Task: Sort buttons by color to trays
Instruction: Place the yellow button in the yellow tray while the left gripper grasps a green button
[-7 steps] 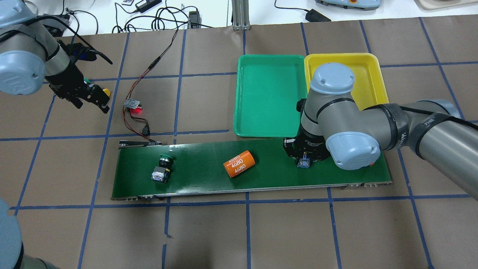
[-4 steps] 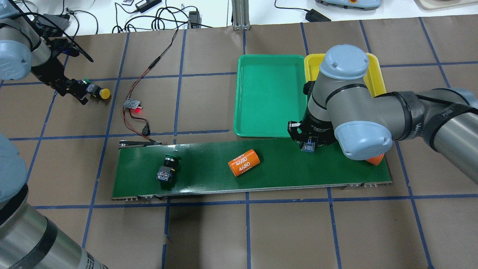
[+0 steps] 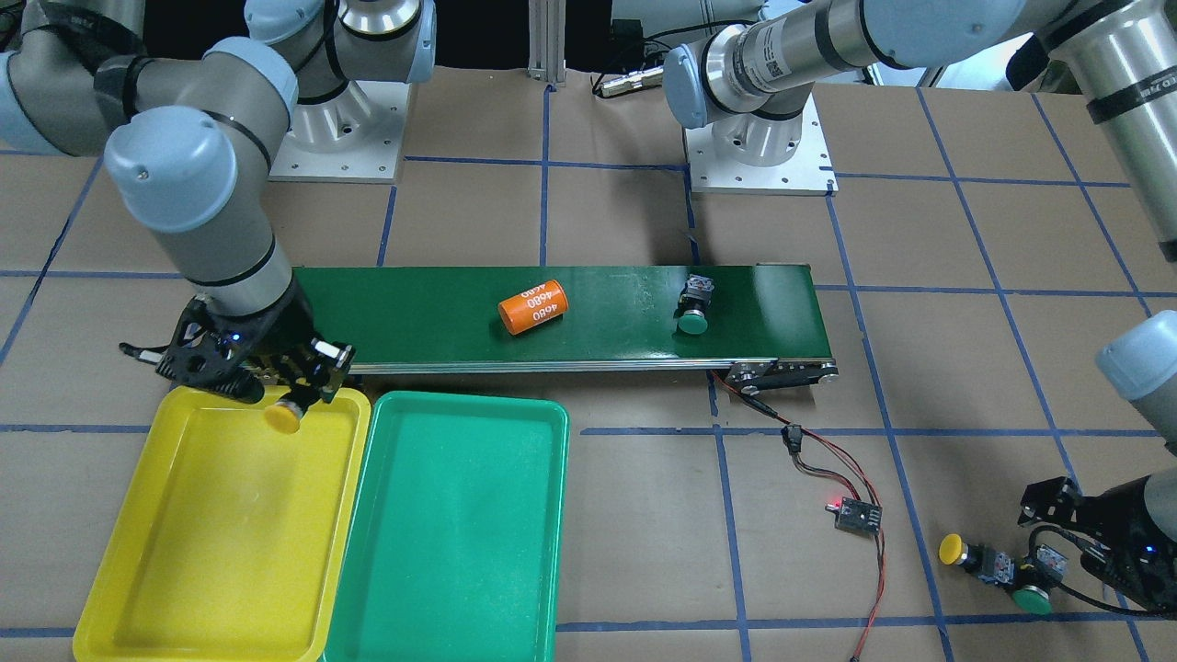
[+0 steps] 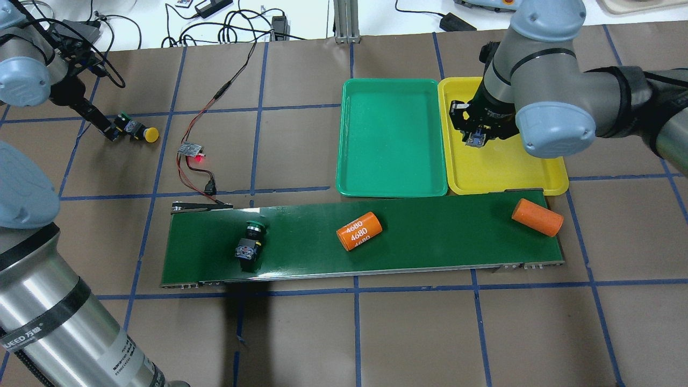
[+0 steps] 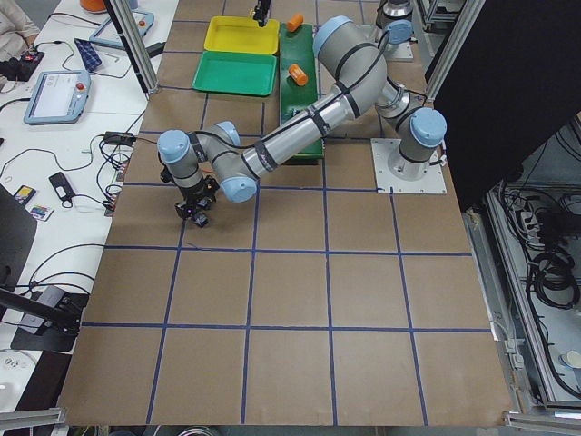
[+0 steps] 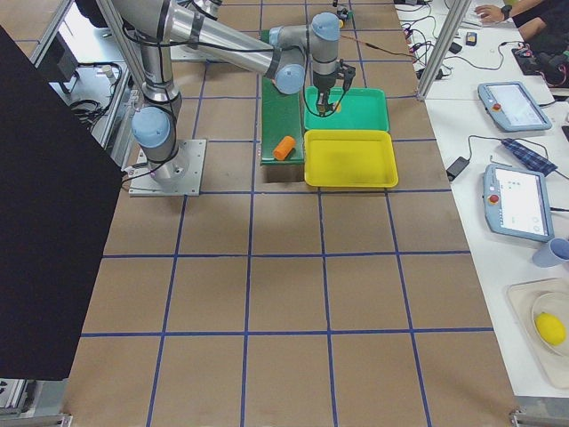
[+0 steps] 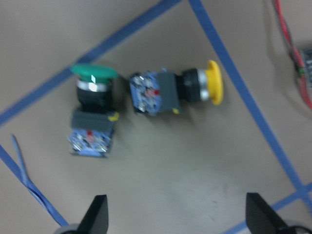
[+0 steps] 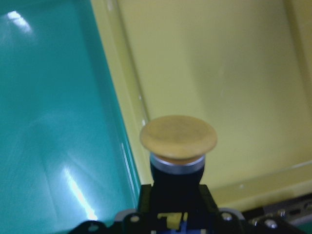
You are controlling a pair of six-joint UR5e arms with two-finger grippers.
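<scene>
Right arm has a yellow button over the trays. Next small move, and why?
Probably lower it straight down and release. The right gripper holds the yellow button above the yellow tray, just inside the rim next to the green tray, and it looks not yet set down.

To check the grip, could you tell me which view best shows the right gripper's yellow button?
Right wrist view: the button sits close and central, cap and body clear, over the yellow tray. Front view shows it small; overhead shows only its blue base; side views barely show it.
</scene>
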